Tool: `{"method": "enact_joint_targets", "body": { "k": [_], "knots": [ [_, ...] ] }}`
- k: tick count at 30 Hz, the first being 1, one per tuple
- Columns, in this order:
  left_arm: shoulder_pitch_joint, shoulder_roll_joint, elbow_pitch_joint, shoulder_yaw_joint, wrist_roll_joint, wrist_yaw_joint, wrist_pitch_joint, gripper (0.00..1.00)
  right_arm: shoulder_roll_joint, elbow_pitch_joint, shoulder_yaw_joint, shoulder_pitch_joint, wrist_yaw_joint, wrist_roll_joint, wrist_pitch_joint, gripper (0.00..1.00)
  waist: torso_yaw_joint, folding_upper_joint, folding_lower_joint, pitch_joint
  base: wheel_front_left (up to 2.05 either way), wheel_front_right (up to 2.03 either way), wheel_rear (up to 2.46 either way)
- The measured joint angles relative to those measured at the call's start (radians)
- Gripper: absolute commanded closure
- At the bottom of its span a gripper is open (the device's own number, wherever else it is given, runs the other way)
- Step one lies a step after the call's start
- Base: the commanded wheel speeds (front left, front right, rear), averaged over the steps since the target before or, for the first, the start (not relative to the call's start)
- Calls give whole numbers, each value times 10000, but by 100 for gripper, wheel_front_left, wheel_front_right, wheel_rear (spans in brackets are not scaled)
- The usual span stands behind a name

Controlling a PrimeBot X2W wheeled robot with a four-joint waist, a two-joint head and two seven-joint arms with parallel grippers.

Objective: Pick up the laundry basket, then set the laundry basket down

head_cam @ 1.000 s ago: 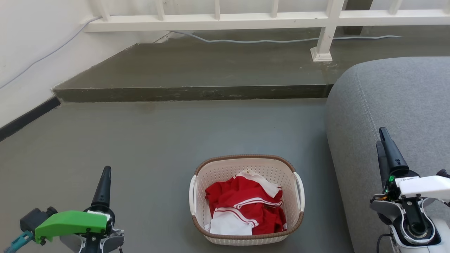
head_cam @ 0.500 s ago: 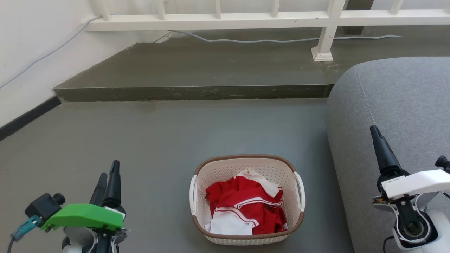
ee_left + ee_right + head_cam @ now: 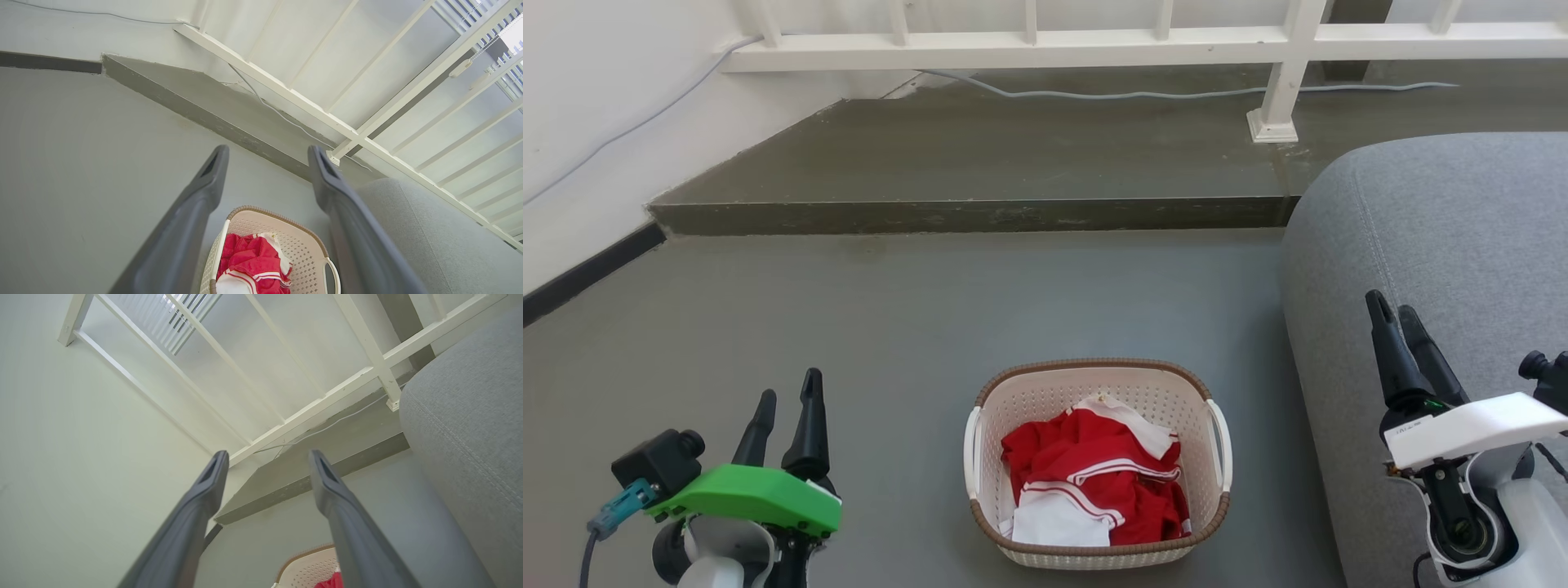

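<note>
1. Floor (image 3: 890,327): bare grey, spreading under and ahead of both grippers. It carries the basket.
2. Sofa (image 3: 1445,245): grey upholstery directly behind and beneath the right gripper (image 3: 1389,304). My guess is it limits how wide that arm can swing outward.
3. Raised step (image 3: 1013,155) with white railing (image 3: 1029,49): well beyond both sets of fingertips, out of the working zone.
4. Laundry basket (image 3: 1094,392): upright on the floor, between the 2 grippers, inboard of each and touching neither. In the left wrist view it sits low between the fingers, so it lies below their line of aim. Not yet lifted.
5. Red and white clothing (image 3: 1094,482): heaped loose inside the basket, below the rim. It should ride along if the lift stays level.
6. Left gripper (image 3: 788,386): fingers point forward and up, spread moderately, nothing between them. It is well apart from the basket's near side.
7. Right gripper: same attitude, fingers parted, empty, raised over the sofa edge.
8. 2 white handles, left (image 3: 970,453) and right (image 3: 1222,445): 1 faces each gripper, likely why the arms flank the basket. Each wrist must tip down and move inboard to reach its handle.
</note>
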Motion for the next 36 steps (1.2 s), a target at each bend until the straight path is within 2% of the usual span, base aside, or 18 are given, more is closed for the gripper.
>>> {"method": "enact_joint_targets", "body": {
  "k": [2, 36],
  "knots": [
    [-62, -12, -15, -50, 226, 36, -71, 0, 10, -15, 35, -1, -73, -314, -77, 0, 6, 0, 0, 2, 0, 0, 0],
    [-282, -40, -435, -731, 4671, 336, -1271, 0, 178, -382, 502, -60, -61, -4997, -1279, 0, 69, 0, 0, -39, 0, 0, 0]
  ]
}}
